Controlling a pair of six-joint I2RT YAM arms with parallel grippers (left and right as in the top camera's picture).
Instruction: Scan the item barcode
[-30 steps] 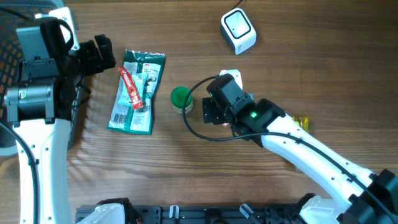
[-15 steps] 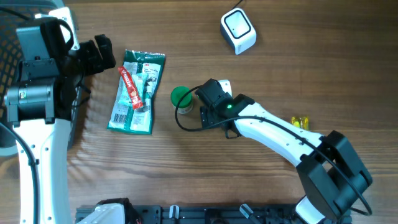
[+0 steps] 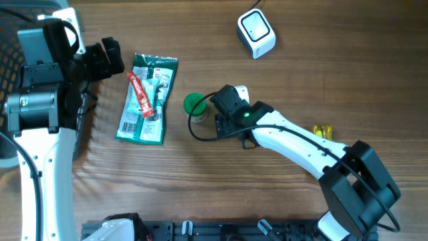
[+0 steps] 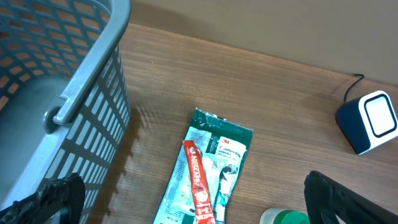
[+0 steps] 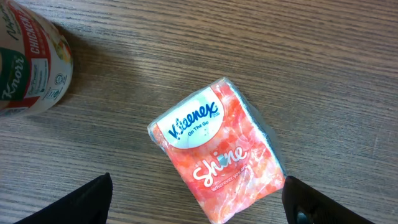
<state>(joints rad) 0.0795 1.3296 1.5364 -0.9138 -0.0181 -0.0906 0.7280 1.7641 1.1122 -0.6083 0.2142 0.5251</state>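
An orange Kleenex tissue pack (image 5: 217, 149) lies flat on the wooden table. My right gripper (image 5: 199, 208) hangs over it, open, one finger on each side and clear of the pack. From overhead the right gripper (image 3: 227, 110) covers the pack. The white barcode scanner (image 3: 256, 33) stands at the back of the table; it also shows in the left wrist view as a scanner (image 4: 370, 121) at the right edge. No barcode shows on the tissue pack. My left gripper (image 3: 110, 57) is open at the far left, holding nothing.
A green-lidded Knorr tub (image 3: 194, 104) stands just left of the right gripper. A green packet (image 3: 147, 100) with a red sachet (image 3: 140, 94) on it lies further left. A grey basket (image 4: 62, 93) sits at the left edge. A small yellow thing (image 3: 324, 131) lies right.
The right arm has lowered its gripper toward the tissue pack, then held still. The left arm has not moved.
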